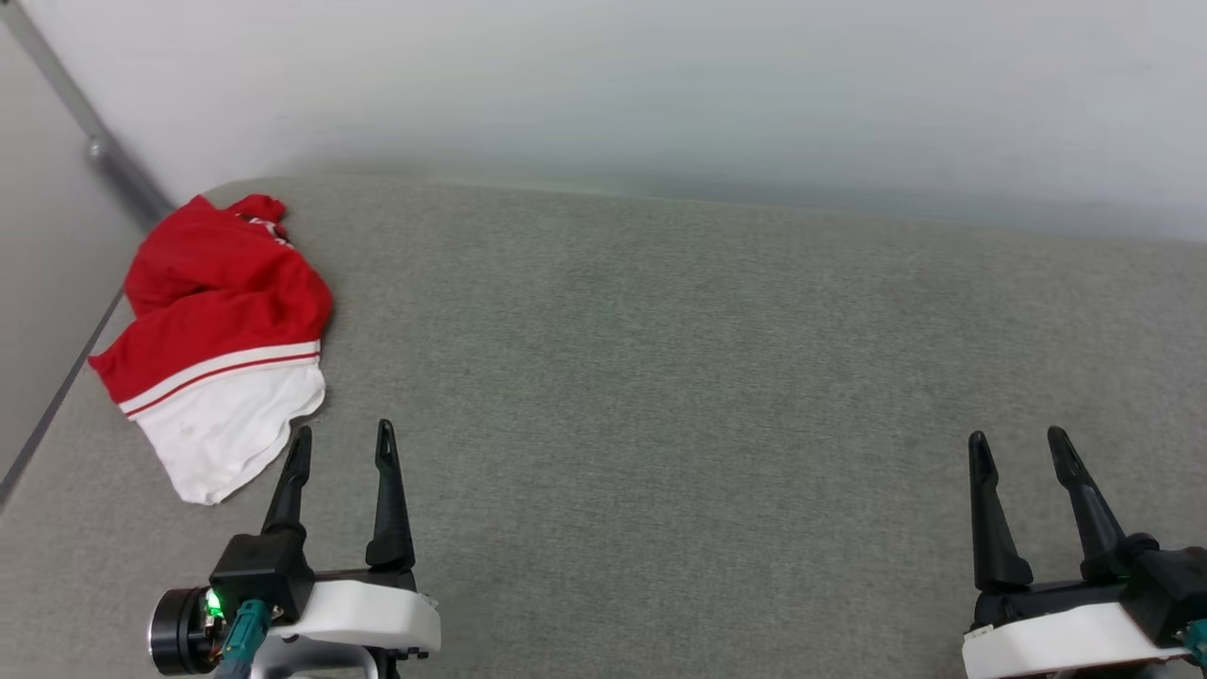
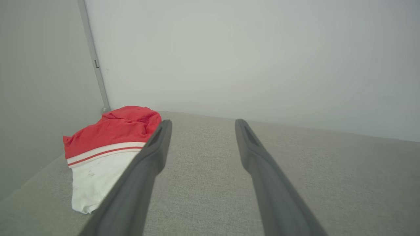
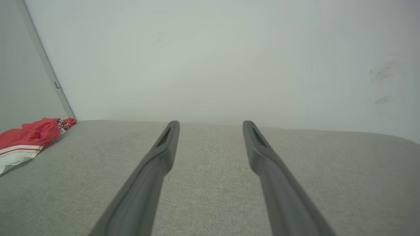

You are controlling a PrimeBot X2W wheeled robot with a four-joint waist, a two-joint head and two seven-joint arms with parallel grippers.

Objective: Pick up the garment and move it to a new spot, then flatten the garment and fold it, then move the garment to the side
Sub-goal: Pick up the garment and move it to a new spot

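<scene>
The garment (image 1: 219, 311) is a crumpled red shirt with a white end and red-white striped trim, lying bunched at the far left of the grey padded surface (image 1: 660, 377). My left gripper (image 1: 342, 446) stands open at the lower left, its fingertips just right of the garment's white end and apart from it. In the left wrist view the garment (image 2: 108, 144) lies left of the open left gripper (image 2: 202, 126). My right gripper (image 1: 1016, 446) is open at the lower right, far from the shirt. The right wrist view has the garment (image 3: 29, 137) at its far left and the right gripper (image 3: 210, 126) over bare cloth.
A pale wall (image 1: 660, 85) rises behind the surface. A grey metal strip (image 1: 94, 141) runs down the corner at the left, beside the surface's left edge (image 1: 57, 396). Bare grey cloth stretches between and beyond both grippers.
</scene>
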